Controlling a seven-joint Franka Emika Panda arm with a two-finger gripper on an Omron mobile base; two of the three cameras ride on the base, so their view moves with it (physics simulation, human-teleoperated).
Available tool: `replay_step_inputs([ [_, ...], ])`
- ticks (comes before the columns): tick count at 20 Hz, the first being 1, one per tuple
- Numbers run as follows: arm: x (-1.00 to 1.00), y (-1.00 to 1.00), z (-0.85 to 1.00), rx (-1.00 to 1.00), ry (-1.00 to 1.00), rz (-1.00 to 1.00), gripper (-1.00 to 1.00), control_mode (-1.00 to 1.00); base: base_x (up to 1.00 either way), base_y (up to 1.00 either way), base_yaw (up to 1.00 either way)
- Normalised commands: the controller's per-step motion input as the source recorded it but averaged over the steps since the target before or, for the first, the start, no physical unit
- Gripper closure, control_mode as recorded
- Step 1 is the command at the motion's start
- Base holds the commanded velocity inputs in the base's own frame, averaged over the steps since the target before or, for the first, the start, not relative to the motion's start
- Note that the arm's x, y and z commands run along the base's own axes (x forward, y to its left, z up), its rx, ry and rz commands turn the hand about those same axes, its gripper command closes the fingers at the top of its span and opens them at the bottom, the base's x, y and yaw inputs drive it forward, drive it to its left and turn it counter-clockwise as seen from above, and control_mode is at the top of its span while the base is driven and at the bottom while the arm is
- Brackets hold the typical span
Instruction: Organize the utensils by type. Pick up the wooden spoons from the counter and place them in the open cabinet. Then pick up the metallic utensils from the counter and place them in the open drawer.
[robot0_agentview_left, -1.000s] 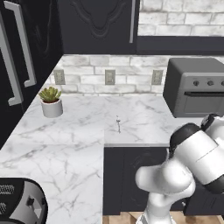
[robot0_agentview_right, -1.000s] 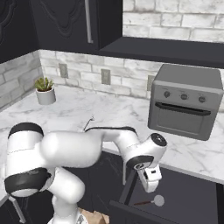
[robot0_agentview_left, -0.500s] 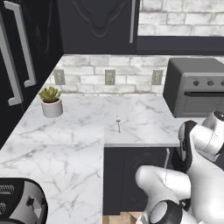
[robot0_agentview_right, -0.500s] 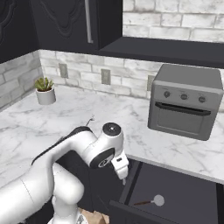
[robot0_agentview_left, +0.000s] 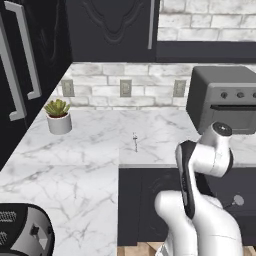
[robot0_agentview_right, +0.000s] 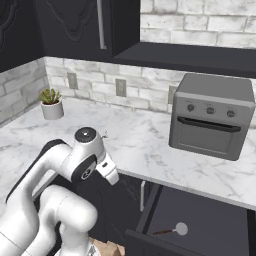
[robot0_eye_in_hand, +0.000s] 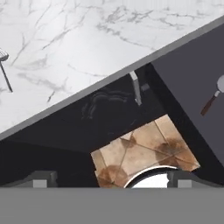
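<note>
White marble with grey veins makes up the surface (robot0_agentview_left: 80, 165) in the left base view. A thin short silver utensil (robot0_agentview_left: 134, 141) lies on it, near the front edge, well apart from the small green plant in a white pot (robot0_agentview_left: 58, 116) at the back left. A grey toaster oven (robot0_agentview_left: 223, 97) sits at the back right. Above hangs the black wall cabinet with a carved door (robot0_agentview_left: 112, 27) and a long silver bar handle (robot0_agentview_left: 150, 24). The white robot arm (robot0_agentview_left: 205, 165) bends in front of the black base cabinets. Low on the right, a small round grey-headed ladle (robot0_agentview_left: 235, 201) peeks out beside the arm.

From the right base view, the black open drawer (robot0_agentview_right: 200, 220) is pulled out under the marble surface (robot0_agentview_right: 145, 145). The ladle (robot0_agentview_right: 172, 230) with its dark reddish handle lies inside the drawer, near the front. The thin silver utensil (robot0_agentview_right: 105, 134) shows just behind the arm's round joint. The plant (robot0_agentview_right: 51, 102) stands by the back wall and the toaster oven (robot0_agentview_right: 214, 120) sits above the drawer.

Looking through the hand view, the end effector (robot0_eye_in_hand: 111, 178) is released, its two dark tips spread wide with nothing between them. It hangs over the brown tiled floor (robot0_eye_in_hand: 144, 148) in front of the base cabinets. The silver utensil (robot0_eye_in_hand: 4, 70) lies on the surface (robot0_eye_in_hand: 87, 39) at the left edge. The ladle (robot0_eye_in_hand: 214, 94) rests in the drawer (robot0_eye_in_hand: 192, 61) at the right edge.
</note>
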Motion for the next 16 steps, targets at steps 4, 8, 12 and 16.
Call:
replay_step_inputs([
  [4, 0.61, 0.52, 0.43, 0.00, 0.02, 0.35, -1.00, -1.00, 0.00, 0.00, 0.00],
  [8, 0.71, 0.40, 0.35, 0.00, 0.00, 0.39, -1.00, -1.00, 0.00, 0.00, 0.00],
  [12, 0.82, 0.16, 0.24, 0.00, 0.00, 0.40, -1.00, -1.00, 0.00, 0.00, 0.00],
  [16, 0.94, 0.20, 0.17, -0.04, 0.03, 0.22, -1.00, -1.00, 0.00, 0.00, 0.00],
])
